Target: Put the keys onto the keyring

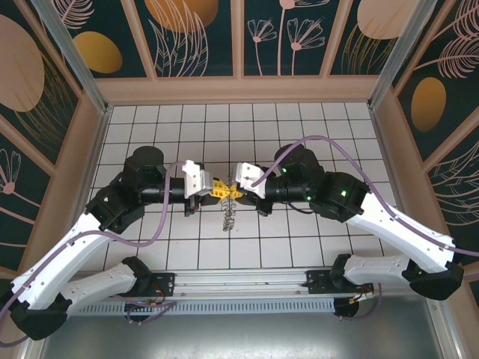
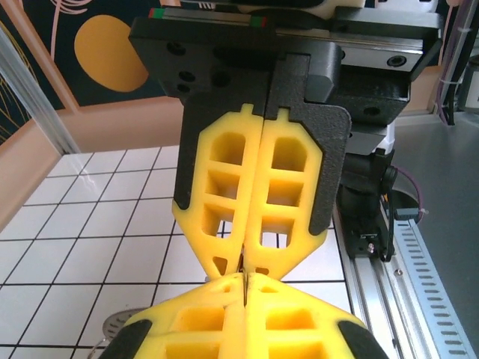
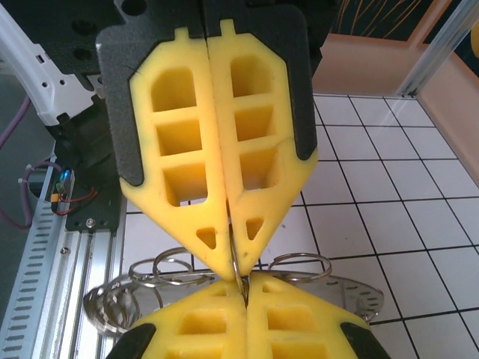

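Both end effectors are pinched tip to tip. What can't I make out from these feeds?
- key: top view, too small to pick out within the metal cluster hanging under the tips.
- pinched metal: left wrist view, yellow fingers hide all but a sliver.
- keyring: right wrist view, right end effector and bottom edge cut it off.

left tool (image 1: 221, 191) facing right tool (image 1: 235, 192), keyring (image 1: 228, 217) beneath
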